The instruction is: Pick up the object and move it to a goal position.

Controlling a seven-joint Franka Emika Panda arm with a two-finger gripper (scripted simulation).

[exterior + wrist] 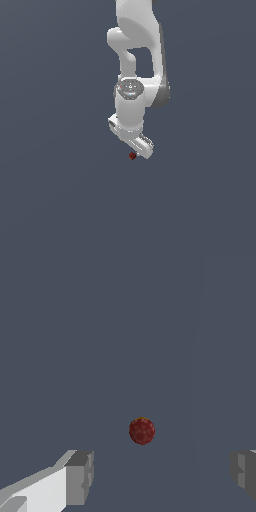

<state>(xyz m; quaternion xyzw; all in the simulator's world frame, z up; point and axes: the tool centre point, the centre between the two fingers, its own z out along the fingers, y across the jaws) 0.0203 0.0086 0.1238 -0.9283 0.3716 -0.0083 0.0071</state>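
The object (142,431) is a tiny dark red roundish blob lying on the plain grey floor. In the exterior view it (132,156) shows just at the lower edge of my white hand. My gripper (160,476) is open, with its two grey fingertips (80,476) spread wide apart. The blob lies ahead of the gap between them and touches neither. In the exterior view the gripper (141,151) hangs below the white arm, and its fingers are mostly hidden by the hand.
The white arm (135,55) comes down from the top of the exterior view. A flat dark grey floor (60,200) fills all of both views.
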